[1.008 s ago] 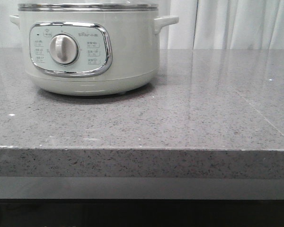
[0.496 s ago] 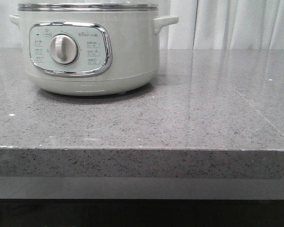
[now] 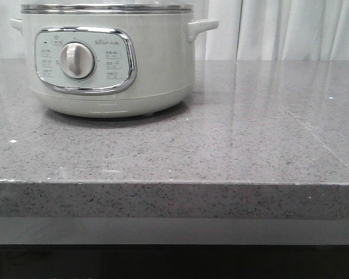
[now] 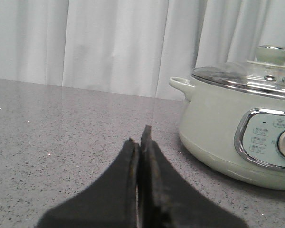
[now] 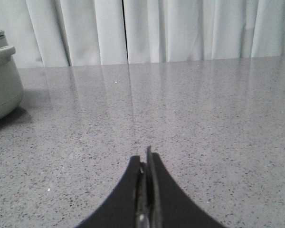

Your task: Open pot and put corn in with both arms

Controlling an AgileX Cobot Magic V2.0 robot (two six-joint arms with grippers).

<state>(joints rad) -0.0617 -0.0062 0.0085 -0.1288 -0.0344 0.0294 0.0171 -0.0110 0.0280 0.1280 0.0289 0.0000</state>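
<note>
Both grippers, left gripper (image 4: 141, 137) and right gripper (image 5: 145, 159), pressed together, holding nothing, above countertop (image 3: 221, 133); pot (image 3: 107, 58) lid on.

Speckled grey stone countertop (image 3: 232, 145); white pleated curtain (image 3: 291, 29) behind it

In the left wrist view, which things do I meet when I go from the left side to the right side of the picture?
White curtain → closed fingers of the left gripper → side handle of the pot → its control panel → the knob of the glass lid.
</note>
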